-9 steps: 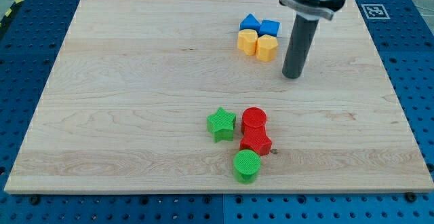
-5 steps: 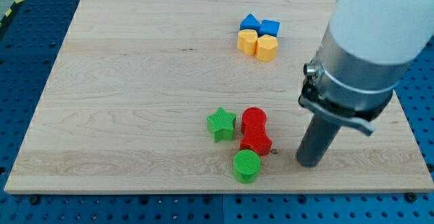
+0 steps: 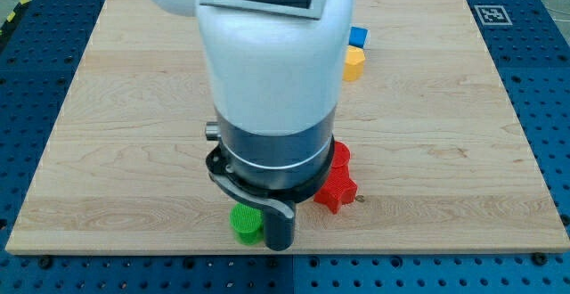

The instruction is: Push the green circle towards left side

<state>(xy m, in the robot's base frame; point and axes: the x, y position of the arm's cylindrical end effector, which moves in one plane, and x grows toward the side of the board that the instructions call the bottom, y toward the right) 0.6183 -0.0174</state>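
The green circle [image 3: 244, 224] sits near the view's bottom edge of the wooden board [image 3: 107, 134], partly hidden by my arm. My tip [image 3: 280, 245] is on the board right beside the circle's right side, touching or nearly touching it. The big white and grey arm body covers the middle of the view and hides the green star.
A red block [image 3: 337, 190] lies just right of the arm, with another red block [image 3: 341, 156] partly showing above it. A yellow block [image 3: 354, 62] and a blue block [image 3: 358, 36] peek out at the view's top, right of the arm.
My tip has moved left and down from the right of the red blocks to the green circle's right side. The green circle has slid left by a good way. The arm now hides the green star.
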